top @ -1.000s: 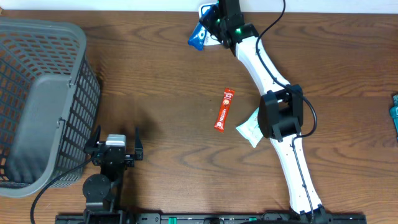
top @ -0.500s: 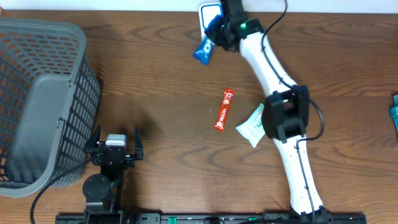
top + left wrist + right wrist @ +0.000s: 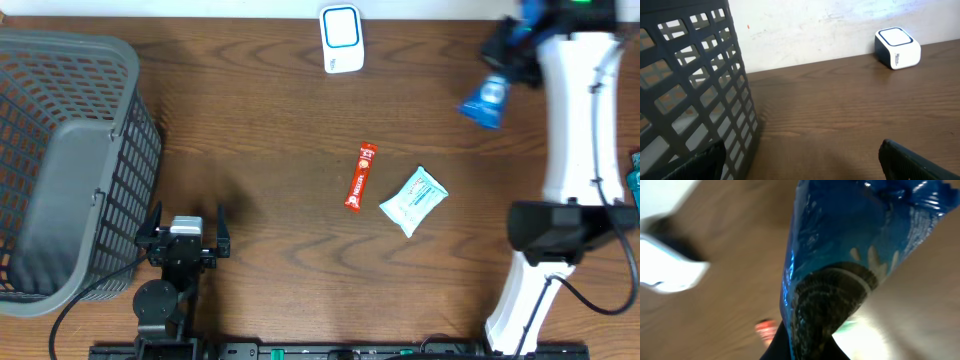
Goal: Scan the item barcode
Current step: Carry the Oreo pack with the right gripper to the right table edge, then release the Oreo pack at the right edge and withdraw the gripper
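Grey basket [image 3: 695, 85], white scanner [image 3: 897, 48], wooden table [image 3: 840, 110]

Swung away from the scanner [image 3: 341, 38] to the far right of the table [image 3: 260, 120], carrying the blue snack packet [image 3: 485, 100] along, pinched in the right gripper [image 3: 512, 45]. Left the scanner fully exposed; uncovered the white pouch [image 3: 413, 200] formerly half hidden under the arm [image 3: 575, 120].

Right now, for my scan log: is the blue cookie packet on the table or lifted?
Lifted: the right gripper is shut on the blue cookie packet, which dangles from it.
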`<state>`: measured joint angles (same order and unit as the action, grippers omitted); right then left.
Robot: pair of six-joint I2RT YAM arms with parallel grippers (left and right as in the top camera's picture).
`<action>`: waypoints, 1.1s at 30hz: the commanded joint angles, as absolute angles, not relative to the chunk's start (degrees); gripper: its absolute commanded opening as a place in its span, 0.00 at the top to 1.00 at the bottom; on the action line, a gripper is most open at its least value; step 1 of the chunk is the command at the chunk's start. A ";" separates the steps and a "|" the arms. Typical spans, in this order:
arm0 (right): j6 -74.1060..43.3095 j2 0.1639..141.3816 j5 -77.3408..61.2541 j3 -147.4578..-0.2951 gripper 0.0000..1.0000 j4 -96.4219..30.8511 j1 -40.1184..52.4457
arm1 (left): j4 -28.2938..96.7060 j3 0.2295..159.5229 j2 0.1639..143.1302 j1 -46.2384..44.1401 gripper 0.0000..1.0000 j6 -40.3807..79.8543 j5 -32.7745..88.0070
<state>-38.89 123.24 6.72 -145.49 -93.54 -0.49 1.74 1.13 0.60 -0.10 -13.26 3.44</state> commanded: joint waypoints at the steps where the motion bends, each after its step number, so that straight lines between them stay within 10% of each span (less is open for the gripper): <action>1: -17.58 124.90 13.32 -144.92 0.99 -96.12 -6.57 | 3.84 0.23 0.27 0.10 0.02 -12.53 3.38; 28: -5.50 125.78 16.86 -97.25 0.95 -46.22 -34.22 | 3.84 0.23 0.27 0.10 0.02 -12.56 3.38; 29: -5.50 125.71 17.08 -97.41 0.90 -46.22 -34.72 | 3.84 0.23 0.27 0.10 0.02 -12.56 3.38; 33: -5.69 124.90 15.11 -97.78 0.08 -46.52 -36.45 | 3.84 0.23 0.27 0.10 0.02 -12.56 3.38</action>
